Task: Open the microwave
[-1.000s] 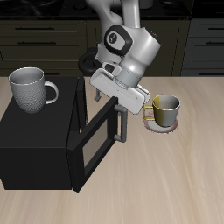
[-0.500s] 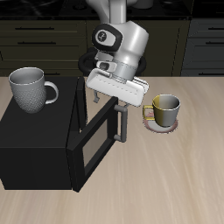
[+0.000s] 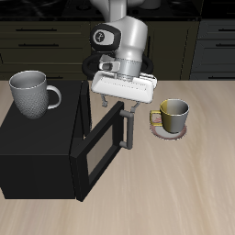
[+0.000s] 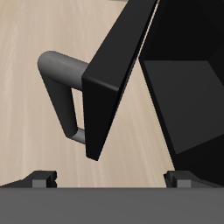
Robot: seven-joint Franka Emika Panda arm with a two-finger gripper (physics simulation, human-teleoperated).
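Microwave [image 3: 41, 151]: door is standing partly open.
Gripper [image 3: 120, 107]: hanging above the door, jaws wide, holding nothing.

Dark drawer cabinets [image 3: 37, 41] behind table [image 3: 184, 193]

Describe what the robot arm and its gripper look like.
The arm is glossy white and grey with rounded links and a black joint cap bearing a small white circular mark. The gripper has a flat white rectangular body and short dark fingers. No cables show.
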